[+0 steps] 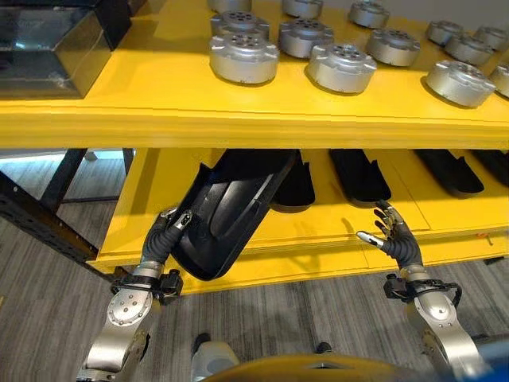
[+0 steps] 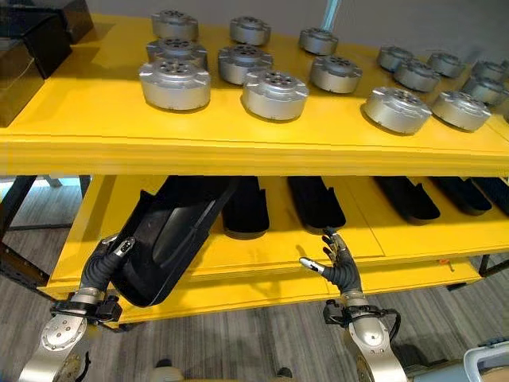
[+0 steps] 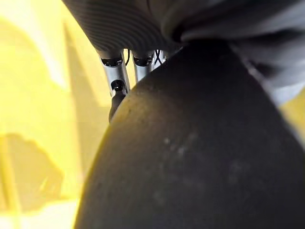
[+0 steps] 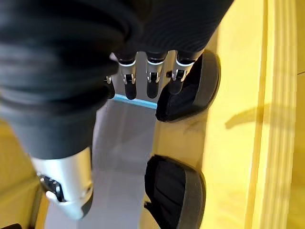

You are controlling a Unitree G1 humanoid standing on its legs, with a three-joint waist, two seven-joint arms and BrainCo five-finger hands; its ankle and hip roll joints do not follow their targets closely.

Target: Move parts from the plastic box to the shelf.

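Note:
A large black moulded part [image 1: 231, 207] leans tilted over the front left of the yellow lower shelf [image 1: 334, 231], its top under the upper shelf and its bottom hanging past the shelf's front edge. My left hand [image 1: 169, 228] is shut on its left edge, thumb on the face; in the left wrist view the fingers [image 3: 114, 76] run behind the part [image 3: 200, 157]. My right hand [image 1: 395, 237] is open with fingers spread at the shelf's front edge, right of centre, holding nothing. Its straight fingers [image 4: 151, 76] point at a laid black part [image 4: 188, 88].
Several black parts [image 1: 359, 175] lie in a row along the lower shelf. The upper shelf [image 1: 159, 111] carries several round silver metal parts [image 1: 243, 57] and a dark box [image 1: 48, 40] at the left. A black metal frame [image 1: 32, 215] stands at the left over grey floor.

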